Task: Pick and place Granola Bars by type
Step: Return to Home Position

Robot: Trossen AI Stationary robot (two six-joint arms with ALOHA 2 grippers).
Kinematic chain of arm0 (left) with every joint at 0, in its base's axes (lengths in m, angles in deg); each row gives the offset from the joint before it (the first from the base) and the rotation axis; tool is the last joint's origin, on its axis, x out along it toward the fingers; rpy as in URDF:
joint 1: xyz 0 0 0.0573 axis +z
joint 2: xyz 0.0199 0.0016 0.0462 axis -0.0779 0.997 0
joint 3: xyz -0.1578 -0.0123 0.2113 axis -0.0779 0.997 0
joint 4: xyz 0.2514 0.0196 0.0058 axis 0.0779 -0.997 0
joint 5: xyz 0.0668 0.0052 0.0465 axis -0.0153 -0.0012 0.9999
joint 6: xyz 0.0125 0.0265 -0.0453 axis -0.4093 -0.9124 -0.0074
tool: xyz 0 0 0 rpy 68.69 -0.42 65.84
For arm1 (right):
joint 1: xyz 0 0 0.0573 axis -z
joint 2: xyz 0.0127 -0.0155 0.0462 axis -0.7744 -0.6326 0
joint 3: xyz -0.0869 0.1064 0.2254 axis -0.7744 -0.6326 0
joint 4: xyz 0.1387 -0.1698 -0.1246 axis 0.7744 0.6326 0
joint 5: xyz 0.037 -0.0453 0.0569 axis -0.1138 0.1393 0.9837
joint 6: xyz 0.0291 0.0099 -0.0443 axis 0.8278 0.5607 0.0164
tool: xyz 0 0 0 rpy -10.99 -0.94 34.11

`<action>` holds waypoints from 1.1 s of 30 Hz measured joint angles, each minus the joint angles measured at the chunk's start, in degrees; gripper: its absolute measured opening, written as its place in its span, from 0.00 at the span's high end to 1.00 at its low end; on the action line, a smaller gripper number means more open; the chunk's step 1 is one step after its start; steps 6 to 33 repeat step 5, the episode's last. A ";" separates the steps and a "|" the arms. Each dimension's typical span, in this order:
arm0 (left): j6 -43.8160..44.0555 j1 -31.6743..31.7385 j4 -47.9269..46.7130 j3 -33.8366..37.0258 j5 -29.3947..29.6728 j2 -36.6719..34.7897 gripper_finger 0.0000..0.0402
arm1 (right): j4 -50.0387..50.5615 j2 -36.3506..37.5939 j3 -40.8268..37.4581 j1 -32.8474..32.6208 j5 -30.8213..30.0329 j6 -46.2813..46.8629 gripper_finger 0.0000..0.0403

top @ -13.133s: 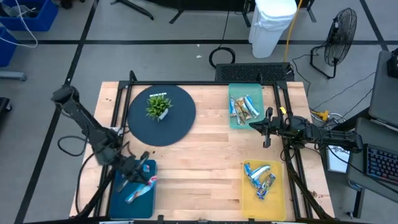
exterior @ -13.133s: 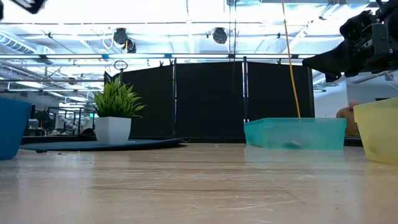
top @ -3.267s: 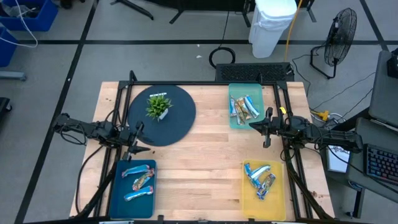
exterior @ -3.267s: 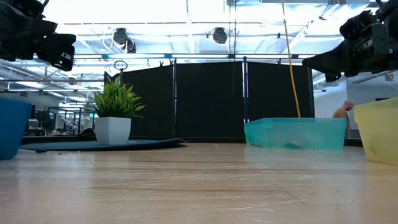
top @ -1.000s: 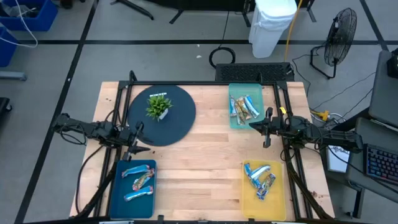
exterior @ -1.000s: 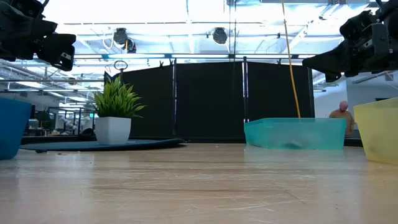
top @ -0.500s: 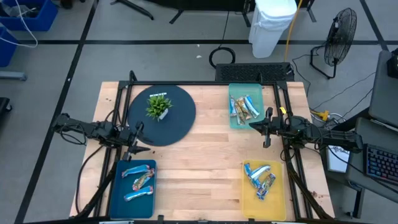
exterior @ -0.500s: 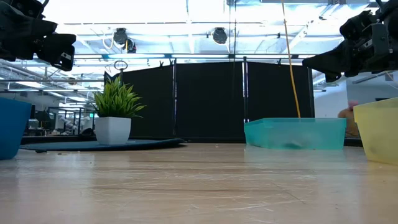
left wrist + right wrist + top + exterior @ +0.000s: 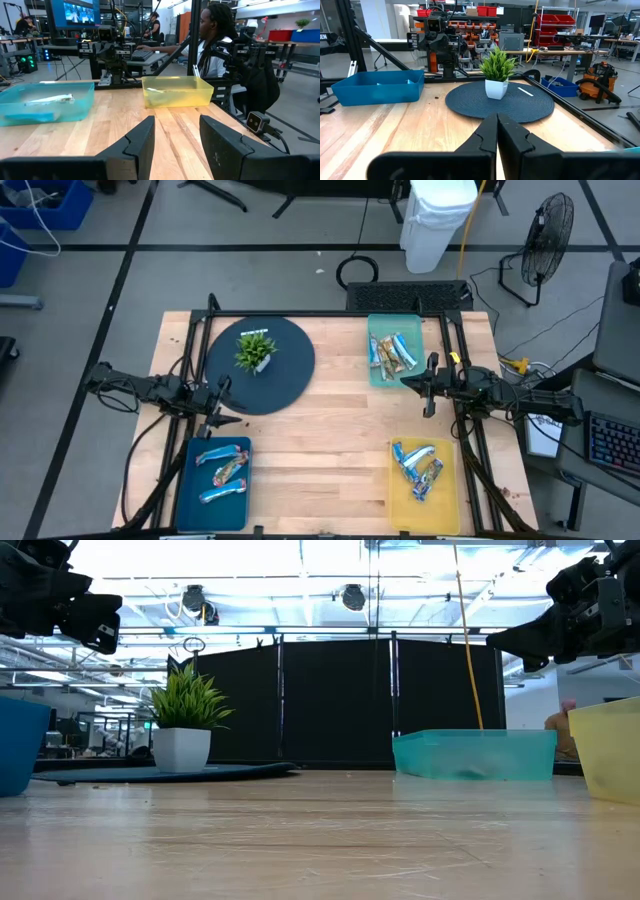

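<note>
Sorting looks done: bars [image 9: 392, 352] lie in blue tray [image 9: 194, 516] at seven o'clock, teal tray [image 9: 388, 378] at one, yellow tray [image 9: 401, 512] at five; left claw [image 9: 226, 400] spread at nine, right claw [image 9: 412, 383] closed at three

Brightly and evenly lit from overhead, with only faint, soft shadows on the pale table [image 9: 330, 430], blown-out white glare from the ceiling lights [image 9: 300, 565] around twelve o'clock in the low view, and a dull sheen toward six.
</note>
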 joint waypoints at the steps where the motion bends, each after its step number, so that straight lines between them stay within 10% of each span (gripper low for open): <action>1: 0.00 0.00 0.02 0.00 0.00 0.02 0.60 | 0.00 -0.01 0.00 0.01 0.00 -0.02 0.99; 33: 0.00 -0.01 0.01 0.00 0.00 0.01 0.60 | 0.01 0.01 0.00 0.00 -0.01 0.01 0.99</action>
